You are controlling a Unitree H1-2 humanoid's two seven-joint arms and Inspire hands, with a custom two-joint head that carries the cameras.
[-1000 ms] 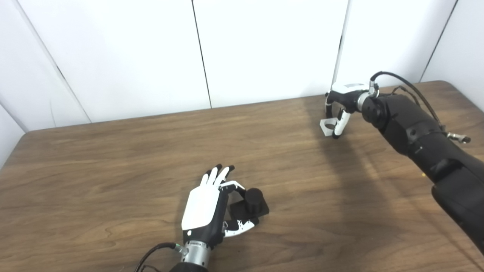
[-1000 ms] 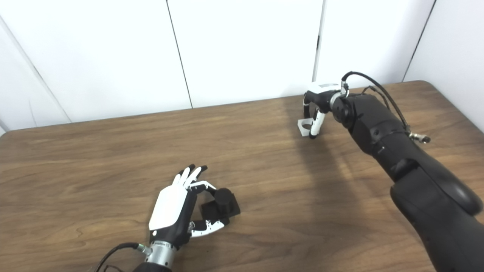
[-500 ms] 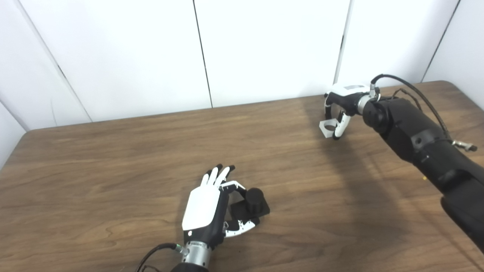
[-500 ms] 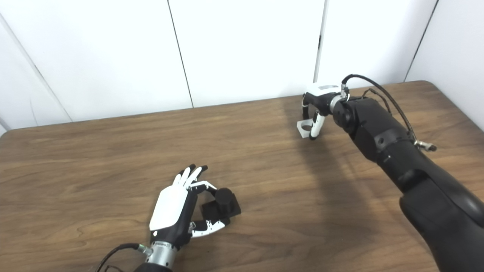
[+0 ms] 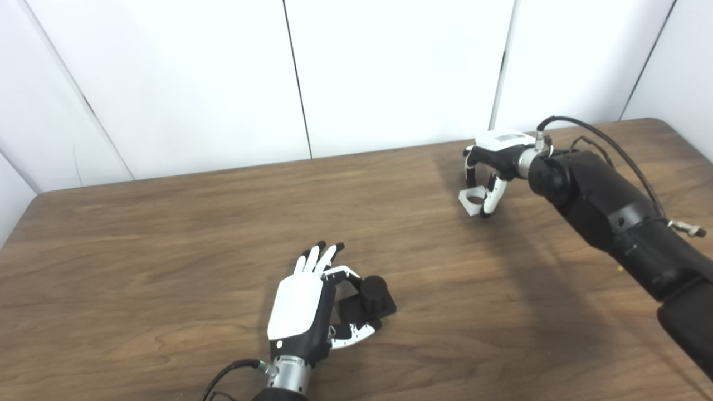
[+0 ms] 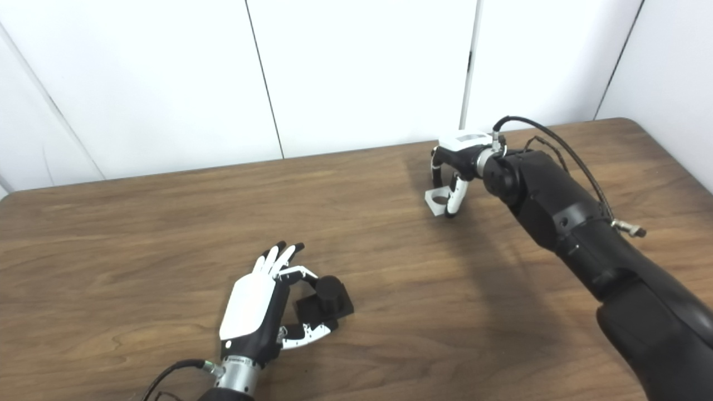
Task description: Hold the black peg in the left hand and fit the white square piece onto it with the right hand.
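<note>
At the table's far right, the right hand (image 5: pixel 490 170), fingers clamped on the white square piece (image 5: pixel 472 199), has carried it leftward. The left hand (image 5: pixel 312 303) grips the black peg (image 5: pixel 372 295), awaiting the fit.

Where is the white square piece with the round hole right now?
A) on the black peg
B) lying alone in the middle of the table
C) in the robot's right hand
C: the right hand pinches the white square piece with the round hole, far from the black peg at the left hand.
</note>
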